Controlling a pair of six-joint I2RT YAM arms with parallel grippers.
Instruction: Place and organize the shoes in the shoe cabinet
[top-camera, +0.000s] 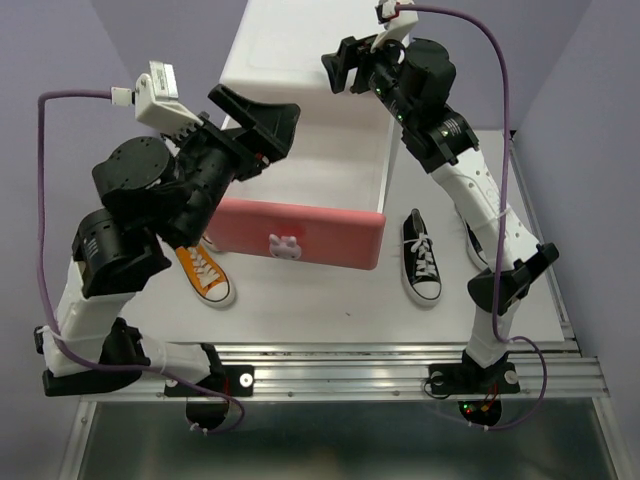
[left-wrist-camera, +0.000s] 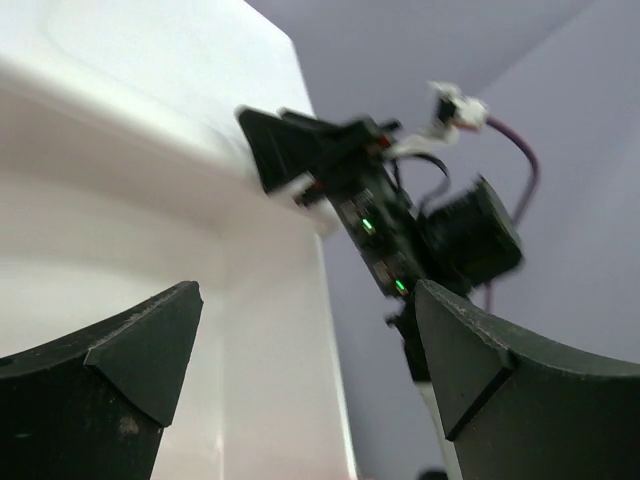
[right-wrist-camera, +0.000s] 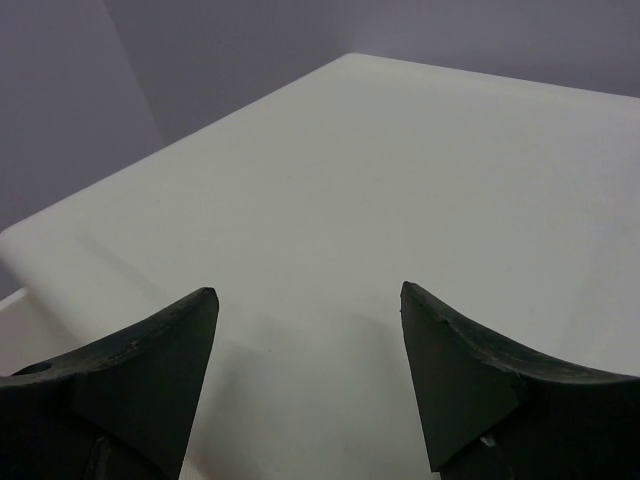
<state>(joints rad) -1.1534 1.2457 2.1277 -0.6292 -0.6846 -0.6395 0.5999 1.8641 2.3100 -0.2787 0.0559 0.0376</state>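
The white shoe cabinet (top-camera: 300, 60) has its pink drawer (top-camera: 330, 235) open, an orange sneaker (top-camera: 205, 272) lying left of it, a black sneaker (top-camera: 421, 257) right.

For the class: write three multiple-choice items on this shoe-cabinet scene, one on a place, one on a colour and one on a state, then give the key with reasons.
1. Where does the black sneaker lie?
A) inside the drawer
B) on the table, beside the open drawer, on the right arm's side
C) on the floor

2. What colour is the drawer front with the bunny knob?
A) blue
B) green
C) pink

3. How is the left claw?
A) open, gripping nothing
B) shut on an orange sneaker
C) shut on the knob

Key: B, the top view shows it laces-up on the table. C, the front is plainly pink. A, the left wrist view shows its fingers wide apart.
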